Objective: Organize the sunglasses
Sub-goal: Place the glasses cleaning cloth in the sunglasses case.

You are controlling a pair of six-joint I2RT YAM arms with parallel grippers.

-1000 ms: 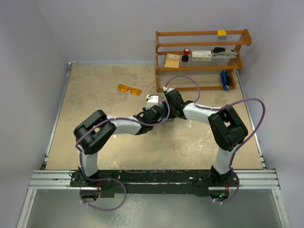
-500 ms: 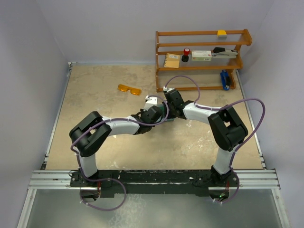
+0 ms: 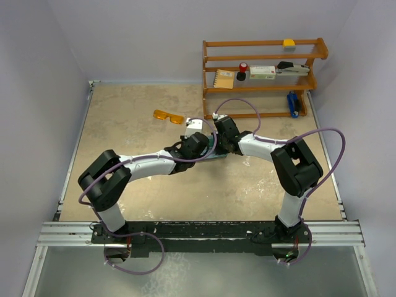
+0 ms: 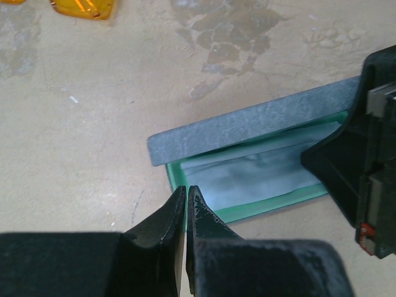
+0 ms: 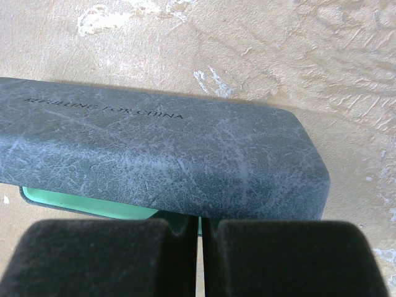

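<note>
The sunglasses [image 3: 169,116], a small orange-amber pair, lie on the table left of and beyond both grippers; their lens [image 4: 83,7] shows at the top edge of the left wrist view. The blue-grey case [image 4: 247,124] lies open, a light blue cloth [image 4: 253,176] in its teal tray. My left gripper [image 4: 186,189] is shut and empty, its tips at the tray's near left corner. My right gripper [image 5: 199,224] is shut against the case lid [image 5: 154,154]; its body [image 4: 365,167] covers the case's right end. From above, the grippers [image 3: 207,149] [image 3: 218,147] meet over the case [image 3: 212,156].
A wooden shelf rack [image 3: 263,74] stands at the back right with a notepad, a small box, a stapler and a yellow block on it. A blue object [image 3: 292,103] lies at its foot. Tall walls stand at the left, back and right of the table.
The left arm has stretched out, its elbow swinging left and its wrist moving a little farther away, toward the sunglasses. The right arm and the sunglasses have not moved.
</note>
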